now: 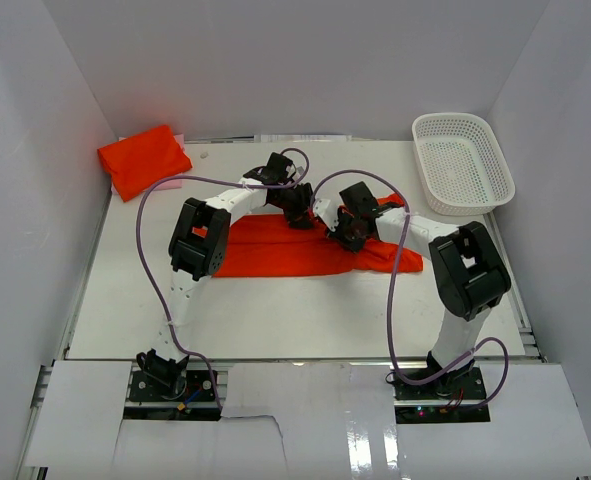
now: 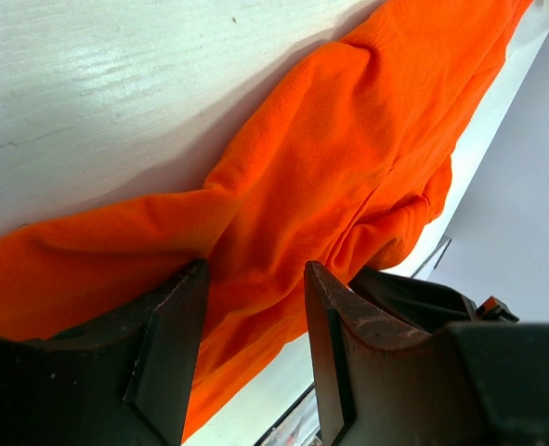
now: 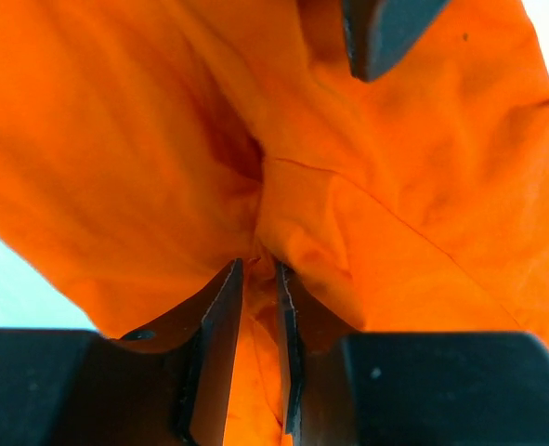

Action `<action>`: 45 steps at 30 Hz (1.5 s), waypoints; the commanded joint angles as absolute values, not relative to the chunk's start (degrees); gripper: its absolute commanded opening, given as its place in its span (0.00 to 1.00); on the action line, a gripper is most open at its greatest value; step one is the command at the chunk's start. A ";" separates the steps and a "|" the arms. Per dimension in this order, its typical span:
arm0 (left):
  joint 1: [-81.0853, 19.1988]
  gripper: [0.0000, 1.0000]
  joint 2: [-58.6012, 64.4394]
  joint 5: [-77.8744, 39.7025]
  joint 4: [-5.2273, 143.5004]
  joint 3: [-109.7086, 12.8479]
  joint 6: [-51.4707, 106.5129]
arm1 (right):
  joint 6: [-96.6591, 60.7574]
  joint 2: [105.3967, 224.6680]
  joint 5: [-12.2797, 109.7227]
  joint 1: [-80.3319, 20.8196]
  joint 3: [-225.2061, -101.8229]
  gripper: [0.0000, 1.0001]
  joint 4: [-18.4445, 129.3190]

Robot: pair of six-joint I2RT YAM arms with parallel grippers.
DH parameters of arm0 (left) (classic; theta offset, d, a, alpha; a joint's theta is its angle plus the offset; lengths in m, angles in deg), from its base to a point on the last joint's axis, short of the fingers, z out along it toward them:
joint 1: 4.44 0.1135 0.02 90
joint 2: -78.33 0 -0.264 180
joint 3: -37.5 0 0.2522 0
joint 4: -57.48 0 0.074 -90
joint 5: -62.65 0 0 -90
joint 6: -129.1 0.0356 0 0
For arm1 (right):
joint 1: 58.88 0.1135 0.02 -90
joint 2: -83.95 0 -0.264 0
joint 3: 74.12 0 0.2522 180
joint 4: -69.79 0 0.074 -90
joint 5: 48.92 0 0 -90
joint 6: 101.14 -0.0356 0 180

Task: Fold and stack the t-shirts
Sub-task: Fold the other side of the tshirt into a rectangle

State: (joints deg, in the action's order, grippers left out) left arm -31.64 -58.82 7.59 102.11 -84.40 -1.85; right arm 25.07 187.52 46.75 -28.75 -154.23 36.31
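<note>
Shirt (image 3: pixel 116 139) fills nearly whole frame: orange fabric, creased, in loose folds. Right gripper (image 3: pixel 258 274) at bottom centre; fingers (image 3: pixel 214 353) dark, nearly together. Narrow fabric ridge between tips, not yet pinched, fabric visible down gap. Deep crease rises from fingertips toward upper centre. Seam line runs right from fingertips. Dark wedge (image 3: pixel 385 32) at top edge, over fabric; identity unclear. Pale table (image 3: pixel 14 279) visible lower left, beyond shirt edge.
</note>
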 commanded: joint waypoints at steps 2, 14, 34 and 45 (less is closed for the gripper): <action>-32.66 0.57 -57.29 6.31 104.99 -83.75 -0.36 | 23.49 188.45 43.28 -28.47 -156.08 0.29 38.10; -32.66 0.57 -57.47 6.40 105.60 -84.36 -0.01 | 22.88 191.27 41.26 -28.56 -157.22 0.16 40.21; -32.66 0.57 -57.82 5.88 106.75 -85.77 0.25 | 19.80 190.73 44.24 -28.56 -169.60 0.09 16.77; -32.66 0.57 -57.73 5.70 107.19 -85.95 0.43 | 20.15 194.08 44.07 -28.47 -171.91 0.18 12.53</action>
State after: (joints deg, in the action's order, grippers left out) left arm -31.97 -58.82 7.70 104.28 -85.01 -0.91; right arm 20.46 193.09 43.19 -28.64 -170.53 15.41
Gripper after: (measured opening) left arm 0.567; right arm 0.178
